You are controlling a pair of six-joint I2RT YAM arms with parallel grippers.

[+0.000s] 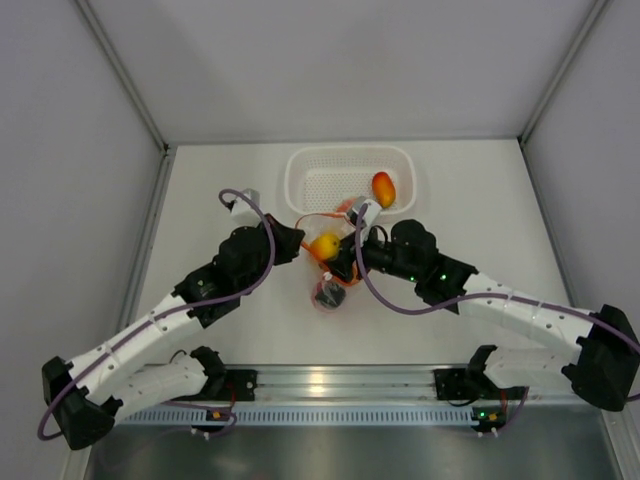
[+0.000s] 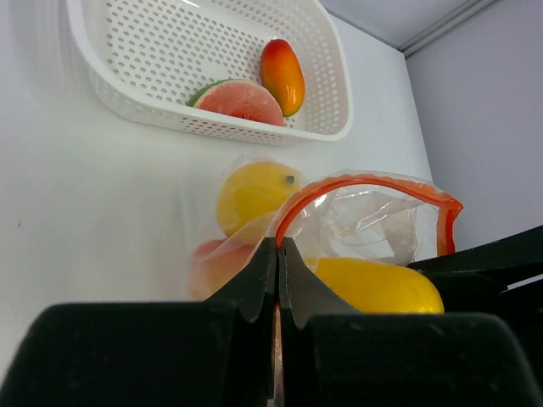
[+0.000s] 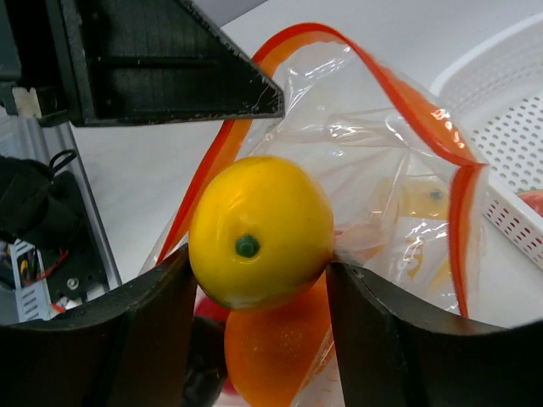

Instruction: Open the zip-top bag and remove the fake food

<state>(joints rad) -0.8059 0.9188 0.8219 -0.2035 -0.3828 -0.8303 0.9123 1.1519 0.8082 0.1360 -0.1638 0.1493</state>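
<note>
The clear zip-top bag (image 1: 328, 275) lies just in front of the basket, its orange-red strip (image 3: 424, 110) pulled open. My left gripper (image 2: 278, 248) is shut on the strip at the bag's left side; it shows in the top view (image 1: 298, 243). My right gripper (image 3: 259, 264) reaches into the mouth and is shut on a yellow lemon (image 3: 259, 225), also seen from the top (image 1: 325, 245). An orange fruit (image 3: 276, 352) lies under it. Another yellow fruit (image 2: 253, 195), a pink-red one (image 2: 212, 263) and a dark one (image 1: 330, 295) sit in the bag.
The white perforated basket (image 1: 305, 165) stands at the back centre. It holds a red-orange mango (image 1: 383, 188) and a watermelon slice (image 2: 242, 100). Grey walls close in left, right and behind. The arms' rail runs along the near edge.
</note>
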